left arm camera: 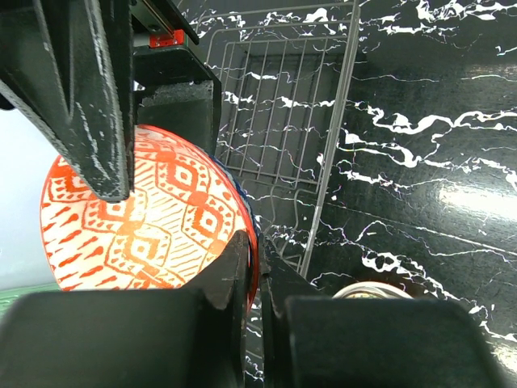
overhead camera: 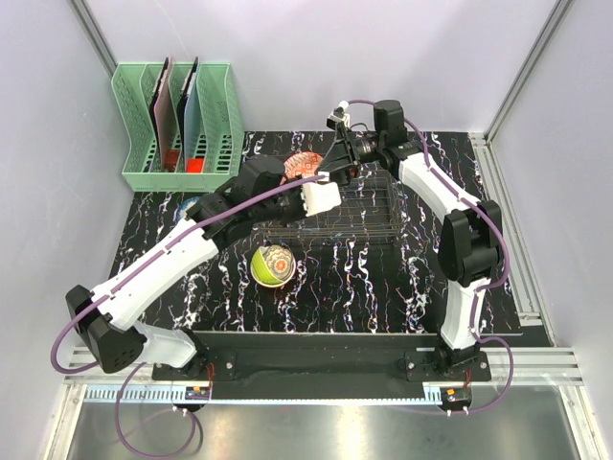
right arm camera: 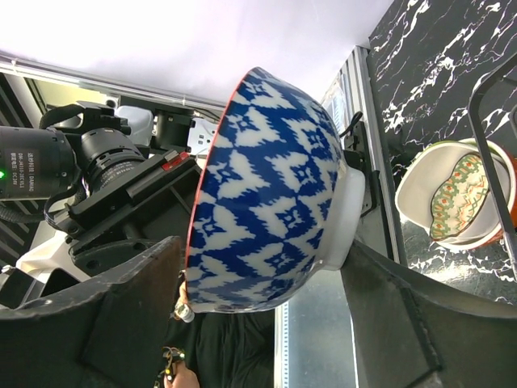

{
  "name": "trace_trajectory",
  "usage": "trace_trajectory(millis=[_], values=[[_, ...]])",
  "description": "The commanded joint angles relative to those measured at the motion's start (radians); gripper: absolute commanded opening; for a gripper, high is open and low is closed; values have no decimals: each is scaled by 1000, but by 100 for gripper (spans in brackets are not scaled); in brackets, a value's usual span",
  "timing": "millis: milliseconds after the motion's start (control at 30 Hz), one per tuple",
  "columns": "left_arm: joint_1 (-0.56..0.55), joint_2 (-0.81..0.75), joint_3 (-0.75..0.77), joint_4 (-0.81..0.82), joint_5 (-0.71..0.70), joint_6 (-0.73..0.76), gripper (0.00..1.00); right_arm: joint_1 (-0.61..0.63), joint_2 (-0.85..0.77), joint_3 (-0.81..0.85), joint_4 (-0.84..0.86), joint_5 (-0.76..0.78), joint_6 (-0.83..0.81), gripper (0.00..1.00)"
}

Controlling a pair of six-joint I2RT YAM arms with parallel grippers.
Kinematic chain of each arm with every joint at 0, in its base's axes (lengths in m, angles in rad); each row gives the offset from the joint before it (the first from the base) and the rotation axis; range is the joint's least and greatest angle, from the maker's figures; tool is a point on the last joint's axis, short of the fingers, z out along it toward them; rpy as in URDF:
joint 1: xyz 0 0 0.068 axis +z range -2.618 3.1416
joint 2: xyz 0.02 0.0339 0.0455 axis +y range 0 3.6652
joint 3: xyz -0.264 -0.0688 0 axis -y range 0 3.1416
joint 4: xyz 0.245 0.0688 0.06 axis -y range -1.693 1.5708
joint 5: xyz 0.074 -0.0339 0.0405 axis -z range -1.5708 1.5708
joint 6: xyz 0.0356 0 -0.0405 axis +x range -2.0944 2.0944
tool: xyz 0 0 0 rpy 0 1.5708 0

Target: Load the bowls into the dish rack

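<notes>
At least 3 bowls, 1 rack (overhead camera: 369, 206). Left tool (left arm camera: 176, 218) pinches orange bowl (left arm camera: 174, 174); right tool (right arm camera: 265, 246) wide around it, contact unclear; green bowl (overhead camera: 271, 265) loose.

Counter (left arm camera: 436, 162) glossy black marble-look, smooth, glare spots. Rack (left arm camera: 340, 121) thin metal wire, slight sheen. Bowl (right arm camera: 266, 202) looks glazed ceramic, glossy, smooth. Green bowl (overhead camera: 272, 265) glossy too. Holder (overhead camera: 134, 144) mint plastic, smooth. Right tool (left arm camera: 178, 217) fingers matt black plastic, scuffed whitish. Arm shells (overhead camera: 172, 264) smooth white plastic. Walls (overhead camera: 287, 57) matt white.
</notes>
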Motion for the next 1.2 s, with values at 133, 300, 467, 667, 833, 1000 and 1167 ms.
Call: trace_trajectory(millis=[133, 300, 467, 667, 833, 1000, 1167], values=[[-7, -5, 38, 88, -28, -2, 0, 12, -81, 60, 36, -105, 23, 76], [-9, -2, 39, 86, -25, -5, 0, 12, -100, 70, 39, -99, 25, 70], [-10, -2, 30, 88, -25, -2, 0, 12, -103, 82, 46, -100, 25, 53], [-12, 1, 28, 86, -28, 1, 0, 12, -94, 70, 58, -93, 22, 12], [-13, 1, 28, 86, -36, 3, 11, 14, -91, 47, 70, -90, 23, 0], [-12, 3, 27, 88, -44, 3, 34, 12, -94, 7, 88, -82, 22, 0], [-13, 1, 31, 88, -56, 4, 53, 11, -92, -19, 102, -61, 26, 0]])
